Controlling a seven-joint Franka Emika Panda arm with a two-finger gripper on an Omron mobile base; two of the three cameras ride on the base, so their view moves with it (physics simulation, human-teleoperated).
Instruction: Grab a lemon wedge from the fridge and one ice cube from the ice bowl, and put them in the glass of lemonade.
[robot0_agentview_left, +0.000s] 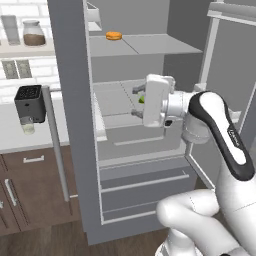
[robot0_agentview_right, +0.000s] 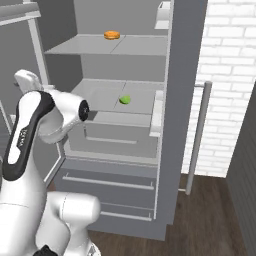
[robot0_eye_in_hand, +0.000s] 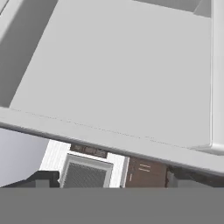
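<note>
Right now the fridge stands with both doors swung wide, and the white arm's hand is out in front of it at the height of the middle shelf. The lemon wedge lies on that shelf, out toward its front edge and a bit right of centre; from the left side I can only catch a sliver of green peeping past the hand. The gripper is level with the wedge but well short of it, fingers spread wide to either side, nothing between them yet; they do not touch it. Up on the top shelf a small orange item sits near the middle, toward the back. Left of the fridge, on the pale worktop, the black toaster stands close to the open door's long handle, and the glass of lemonade sits just in front of it, near the worktop's front edge
</note>
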